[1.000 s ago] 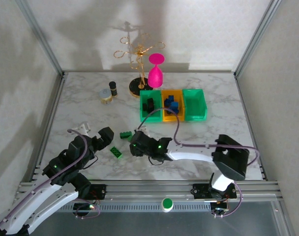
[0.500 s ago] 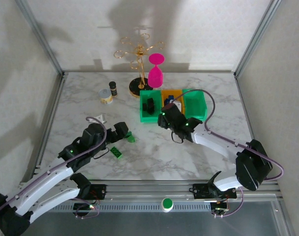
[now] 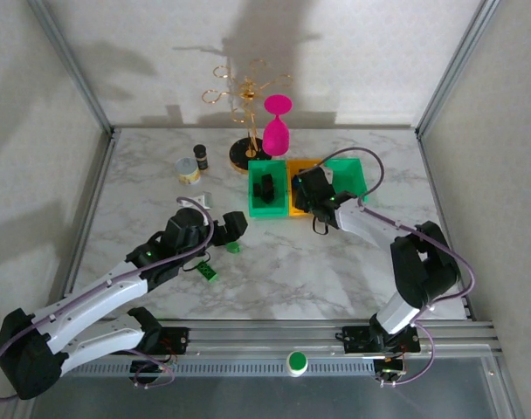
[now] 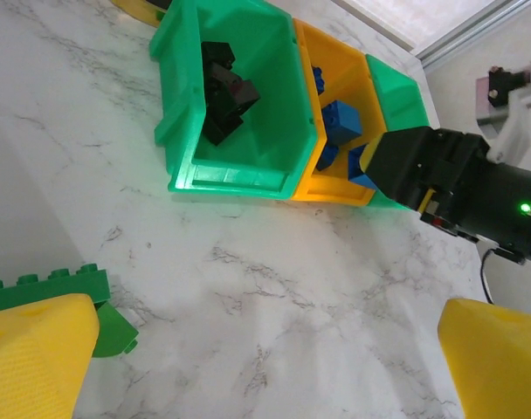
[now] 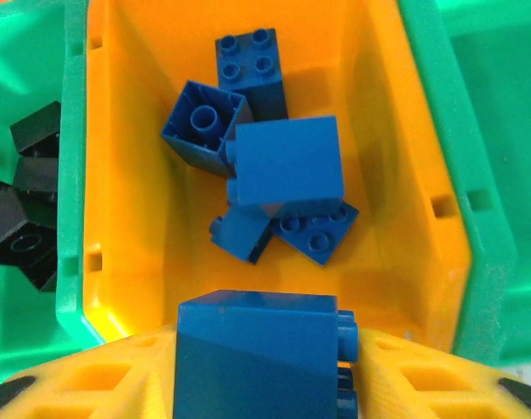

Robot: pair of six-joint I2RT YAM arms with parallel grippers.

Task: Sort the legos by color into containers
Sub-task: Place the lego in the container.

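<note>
While a blue brick [image 5: 248,336] is clamped by the right gripper [image 5: 261,388] at lower centre, over the orange bin [image 5: 134,175] and its near wall, it could be deflected off the rim into a green bin [image 5: 484,87]. The left gripper [image 4: 265,367] is held apart beside a green brick [image 4: 47,286], lower left.
</note>
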